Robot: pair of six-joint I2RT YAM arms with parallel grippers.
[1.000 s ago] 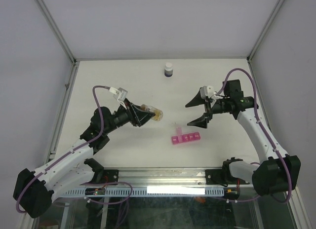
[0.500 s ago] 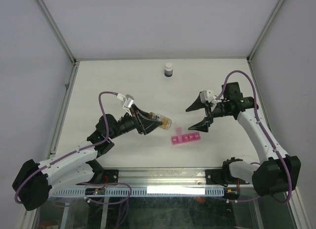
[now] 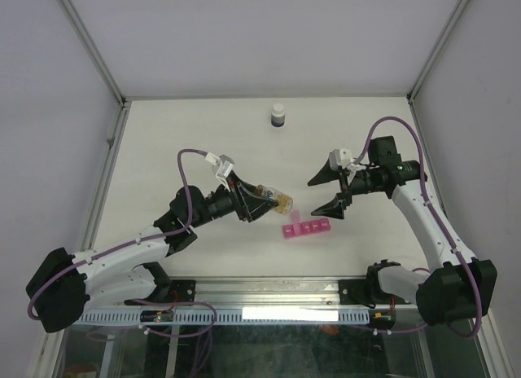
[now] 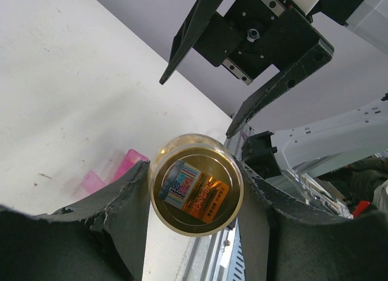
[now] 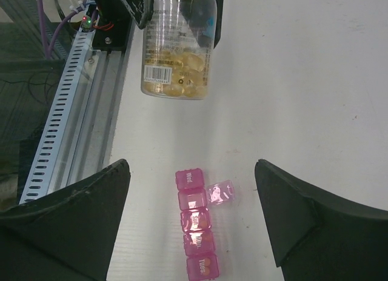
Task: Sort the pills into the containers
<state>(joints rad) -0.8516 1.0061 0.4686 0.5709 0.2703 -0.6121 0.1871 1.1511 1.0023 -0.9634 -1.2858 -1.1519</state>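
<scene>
Grips the small clear bottle point(image 5: 177, 57) between the closed-in fingers of the left gripper point(image 3: 269, 200), tilted above the table point(image 3: 187, 142), yellow-orange pills point(image 5: 176, 75) massed inside, free end just beside the left end of the pink pill organiser point(image 3: 307, 228). Shows the organiser lying flat between the two arms, one lid point(image 5: 220, 192) flipped open near that end, the rest closed. Has the right gripper point(image 3: 312, 195) empty, jaws wide apart, hovering just right of the organiser; dark white-capped bottle point(image 3: 278, 115) upright at the far edge, well apart.
</scene>
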